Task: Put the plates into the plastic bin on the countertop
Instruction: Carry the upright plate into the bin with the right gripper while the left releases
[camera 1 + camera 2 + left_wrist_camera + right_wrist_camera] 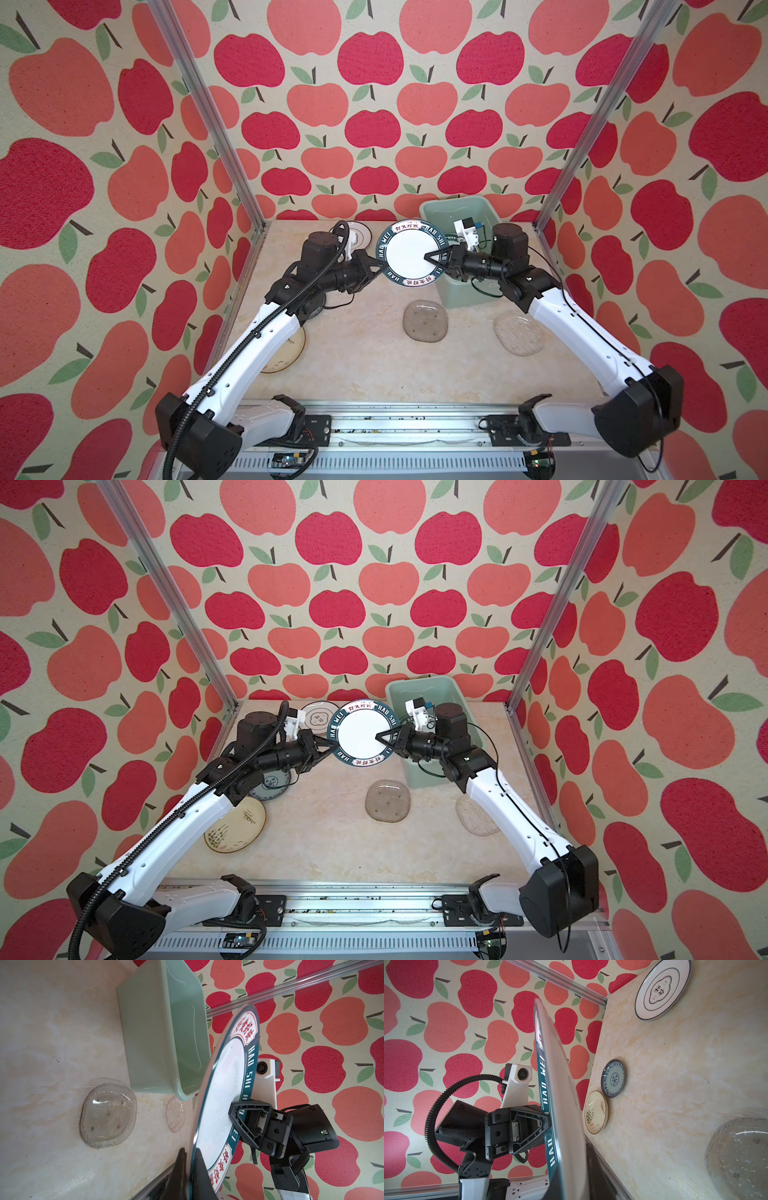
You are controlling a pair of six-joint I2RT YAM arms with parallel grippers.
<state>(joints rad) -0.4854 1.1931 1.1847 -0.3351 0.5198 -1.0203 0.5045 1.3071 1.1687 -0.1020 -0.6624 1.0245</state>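
The white plate with the dark lettered rim [405, 249] is lifted off the desk [365, 365] and hangs between the two arms, just beside the green bin [451, 293], which stands at the back right of the desk. The left tool [380, 266] is closed tight on its left rim, and the right tool [430, 258] is closed on its right rim, with one finger over the white face. A clear plate [425, 321] and a second clear plate [519, 333] lie flat in front of the bin, while a cream plate [235, 825], a blue-patterned plate [272, 785] and a thin-rimmed white plate [318, 717] lie on the left side.
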